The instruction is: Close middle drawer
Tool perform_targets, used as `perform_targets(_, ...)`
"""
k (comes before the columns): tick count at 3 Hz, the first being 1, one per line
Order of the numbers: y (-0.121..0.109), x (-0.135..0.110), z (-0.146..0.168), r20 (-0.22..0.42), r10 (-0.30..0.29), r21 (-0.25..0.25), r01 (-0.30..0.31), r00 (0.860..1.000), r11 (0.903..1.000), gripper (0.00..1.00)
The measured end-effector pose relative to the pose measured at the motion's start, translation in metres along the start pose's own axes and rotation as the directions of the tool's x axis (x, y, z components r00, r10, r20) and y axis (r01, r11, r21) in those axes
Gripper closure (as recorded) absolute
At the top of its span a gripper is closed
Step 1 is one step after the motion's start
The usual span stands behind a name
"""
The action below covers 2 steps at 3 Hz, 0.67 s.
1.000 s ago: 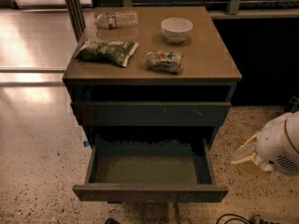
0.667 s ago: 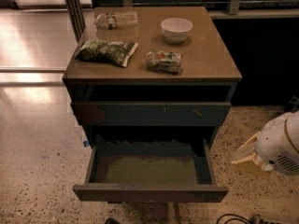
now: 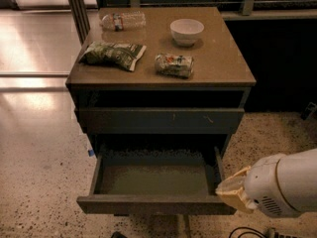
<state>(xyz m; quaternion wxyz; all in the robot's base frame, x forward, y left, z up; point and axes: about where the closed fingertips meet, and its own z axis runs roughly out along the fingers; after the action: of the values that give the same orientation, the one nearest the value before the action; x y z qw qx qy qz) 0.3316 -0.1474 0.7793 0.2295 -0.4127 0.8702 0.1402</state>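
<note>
Since a second ago the claw (image 3: 232, 192) has come in leftward and lower, from well out past the right edge of the bench (image 3: 223, 58) to just beside the right front corner of the drawer (image 3: 153, 181). The drawer has not shifted.

It hangs pulled far out below the front edge of the bench, its olive-grey floor bare and its plain front nearest the camera. Above it the scratched front (image 3: 158, 120) sits nearly flush under the bench top.

The claw is a pale tan tip on a white arm that enters from the lower right. It is shut, but I cannot tell whether it touches the drawer or only stands close by.

On top, the bowl (image 3: 186, 31) is toward the back edge, the bottle (image 3: 123, 20) is at the back left corner, and two bags (image 3: 113, 53) (image 3: 174, 65) are nearer the front edge. None of them bears on the job.

I judge the closing not yet begun: the approach looks close to done, and the whole push back under the front edge is left to do
</note>
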Motion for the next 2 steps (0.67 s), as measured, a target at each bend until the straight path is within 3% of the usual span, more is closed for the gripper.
perform_targets(1, 0.068, -0.005, 0.073, 0.081, 0.009, -0.086, -0.002, 0.997, 0.9963, 1.0)
perform_targets(2, 0.109, 0.009, 0.117, 0.06, 0.006, -0.114, 0.001, 0.998, 0.9935, 1.0)
